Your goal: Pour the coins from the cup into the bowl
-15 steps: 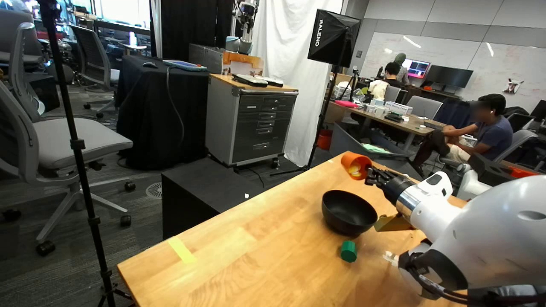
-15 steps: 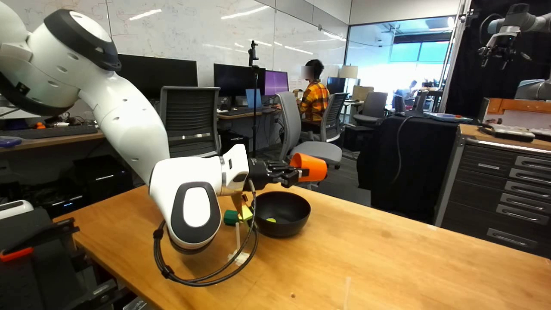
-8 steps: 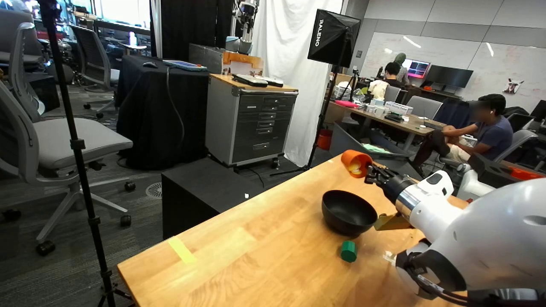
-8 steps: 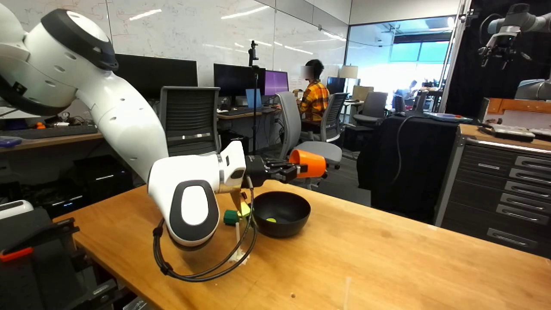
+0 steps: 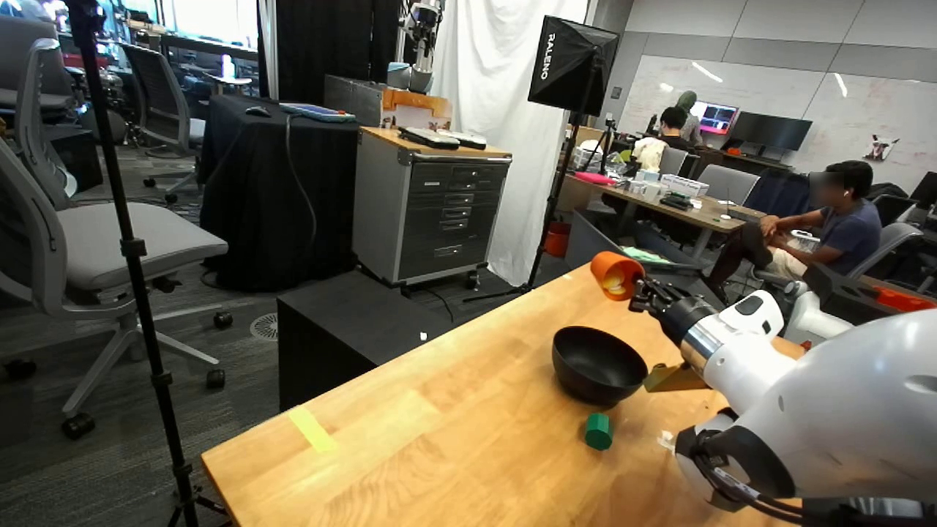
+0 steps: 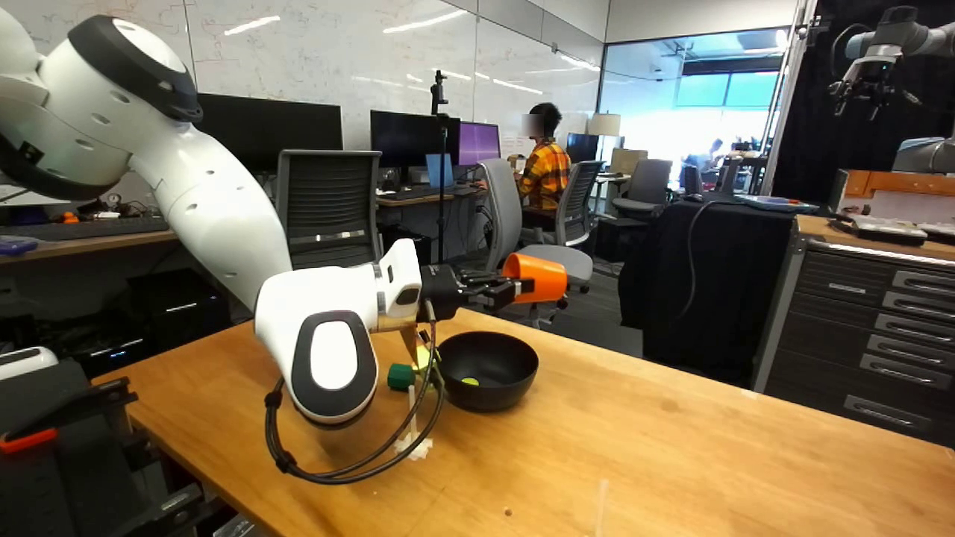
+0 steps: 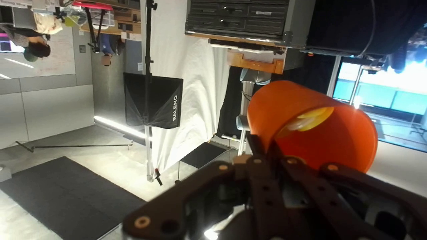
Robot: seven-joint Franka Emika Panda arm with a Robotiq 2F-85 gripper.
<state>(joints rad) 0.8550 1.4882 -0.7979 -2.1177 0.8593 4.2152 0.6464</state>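
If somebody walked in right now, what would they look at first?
Probably the bright orange cup, tipped sideways in the air in the pincer, with yellowish and pale coins showing inside. Next, perhaps, the round black bowl on the wooden table. Then maybe the little green block, sitting on that table close by the bowl.

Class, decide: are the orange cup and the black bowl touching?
Apart: in an exterior view, tabletop shows between the orange cup and the black bowl.

Orange cup (image 6: 548,277), black bowl (image 5: 597,366), green block (image 5: 599,432)
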